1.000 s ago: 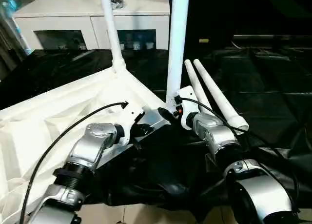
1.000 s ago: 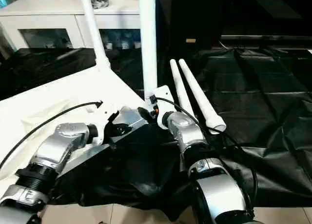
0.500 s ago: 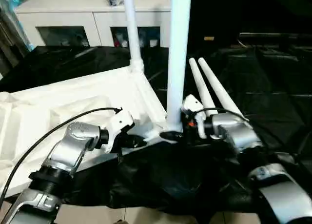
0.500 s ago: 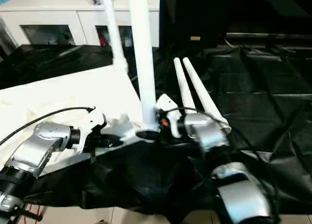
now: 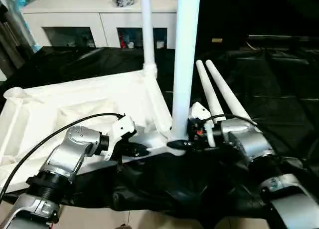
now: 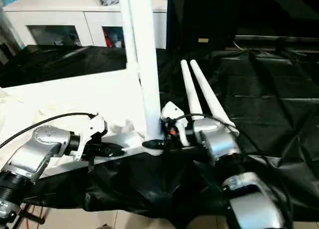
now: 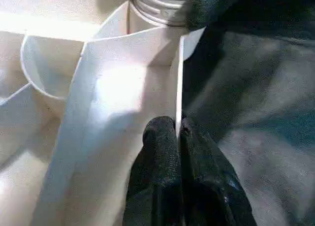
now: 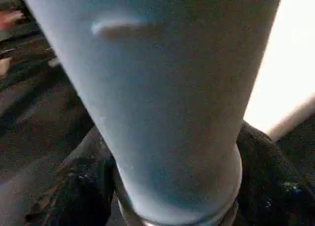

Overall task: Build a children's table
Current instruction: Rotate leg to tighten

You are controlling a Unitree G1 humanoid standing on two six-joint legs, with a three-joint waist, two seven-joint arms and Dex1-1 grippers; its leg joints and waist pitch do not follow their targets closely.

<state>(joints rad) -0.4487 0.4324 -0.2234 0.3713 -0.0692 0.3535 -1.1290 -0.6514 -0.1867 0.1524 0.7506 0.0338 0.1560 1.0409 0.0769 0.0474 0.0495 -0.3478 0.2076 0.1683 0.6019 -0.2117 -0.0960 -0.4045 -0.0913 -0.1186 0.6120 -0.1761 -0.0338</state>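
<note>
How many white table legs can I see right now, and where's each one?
4. Near leg stands in the tabletop's near corner socket; far leg stands in the corner behind it. Two loose legs lie side by side on the black cloth.

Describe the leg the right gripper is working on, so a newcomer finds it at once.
Find the upturned white table top on the black cloth. At its nearest corner stands the near leg, the right gripper around its base. It's upright, unlike the two loose legs, and looks thicker than the far leg.
</note>
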